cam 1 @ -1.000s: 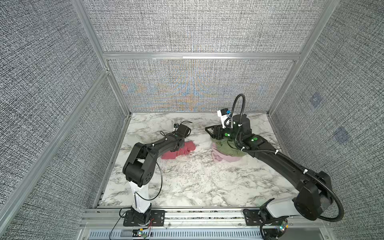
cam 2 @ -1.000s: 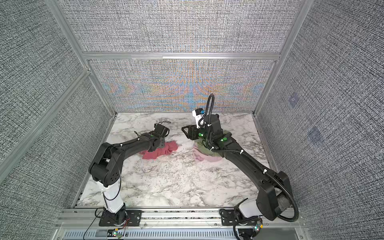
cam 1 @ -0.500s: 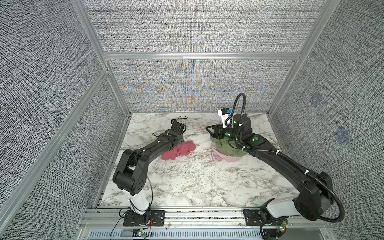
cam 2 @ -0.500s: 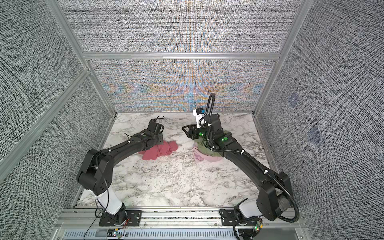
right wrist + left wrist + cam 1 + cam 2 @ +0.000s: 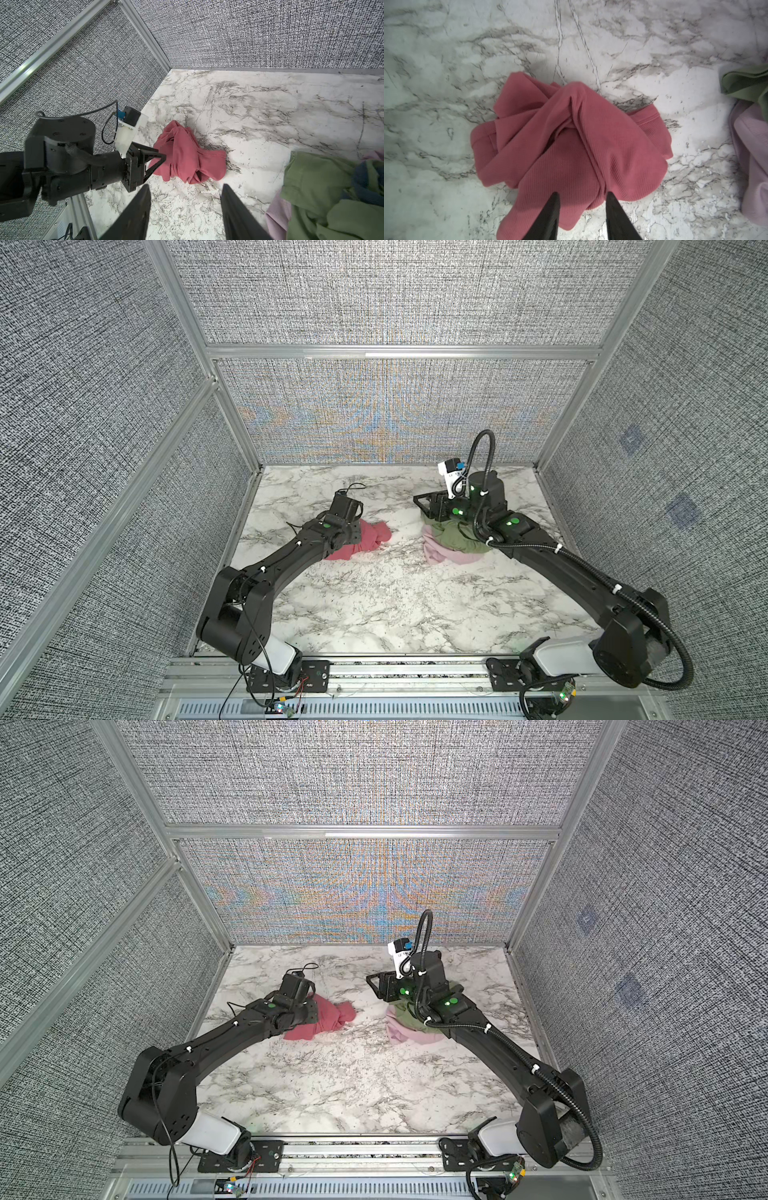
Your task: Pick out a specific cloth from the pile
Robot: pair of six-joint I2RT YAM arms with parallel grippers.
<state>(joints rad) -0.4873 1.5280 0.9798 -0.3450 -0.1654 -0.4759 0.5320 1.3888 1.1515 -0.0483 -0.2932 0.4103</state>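
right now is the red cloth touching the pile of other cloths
Apart. In the left wrist view a strip of bare marble table separates the red cloth from the pile. Both top views agree.

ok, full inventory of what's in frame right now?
rose-red cloth: one, deep rose-red, crumpled on the table left of centre, apart from the other cloths
pile: one heap, right of centre
olive-green cloth: one, olive, top of the pile
pale pink cloth: one, pale pink, under the olive one
grey-blue cloth: one, only a strip shows among the olive folds
table: one, white marble, grey veins
walls: three, grey woven panels, aluminium frame
left arm, right arm: two, black, bases at the near rail
left hand: one, black, open, over the rose-red cloth
right hand: one, black, open, empty, beside the pile
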